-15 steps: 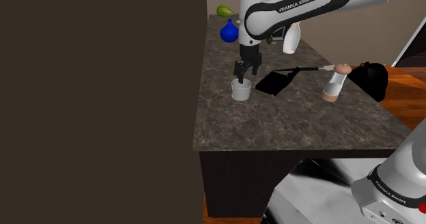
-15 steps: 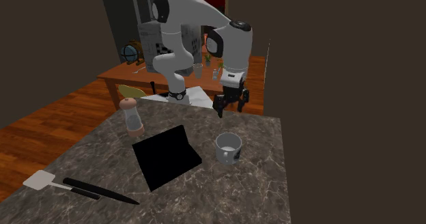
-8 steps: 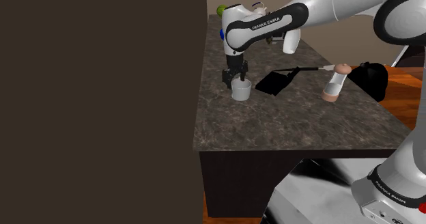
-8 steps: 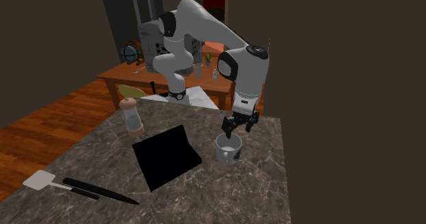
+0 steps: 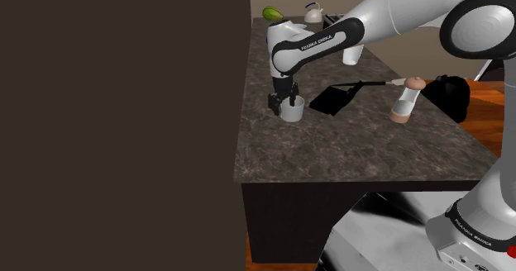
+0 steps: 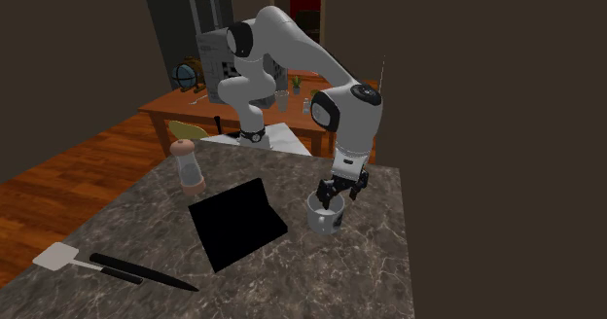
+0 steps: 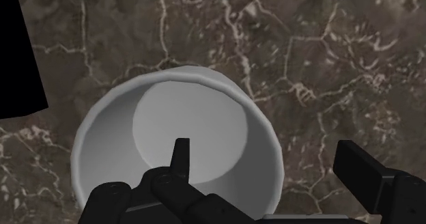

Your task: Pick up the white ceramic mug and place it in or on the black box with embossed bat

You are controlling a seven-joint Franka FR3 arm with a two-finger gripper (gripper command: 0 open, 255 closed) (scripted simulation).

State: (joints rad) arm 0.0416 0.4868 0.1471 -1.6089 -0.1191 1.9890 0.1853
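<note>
Pincer spread across the mug's rim, not yet pinching

Shoulder view: the gripper (image 5: 284,104) sits low over the white mug (image 5: 293,110), which stands on the stone counter (image 5: 347,149) just beside the black box (image 5: 334,101). Second exterior view: the mug is upright, close beside the box. I can make out no bat on the box, but the mug's handle shows. Wrist view: jaws apart, 1 finger (image 7: 179,158) inside the cup and 1 outside, the wall between them. I'd close squarely on that wall, then lift straight up before crossing to the box.
</note>
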